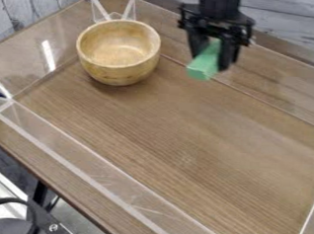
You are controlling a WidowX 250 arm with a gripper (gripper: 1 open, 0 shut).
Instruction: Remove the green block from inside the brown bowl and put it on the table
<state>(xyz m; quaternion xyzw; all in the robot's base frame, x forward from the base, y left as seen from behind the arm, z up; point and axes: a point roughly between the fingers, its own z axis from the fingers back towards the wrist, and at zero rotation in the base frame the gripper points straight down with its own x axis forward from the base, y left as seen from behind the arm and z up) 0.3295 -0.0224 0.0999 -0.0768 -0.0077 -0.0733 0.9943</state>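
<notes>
The green block hangs between the black fingers of my gripper, which is shut on it and points straight down over the table. The block is clear of the tabletop, right of the brown bowl. The bowl sits at the far left of the table with nothing in its pale inside. My arm rises out of the top of the frame.
Transparent walls run along the table's edges. A white metal stand pokes up behind the bowl. Bare wood-grain surface stretches in front of and right of the gripper.
</notes>
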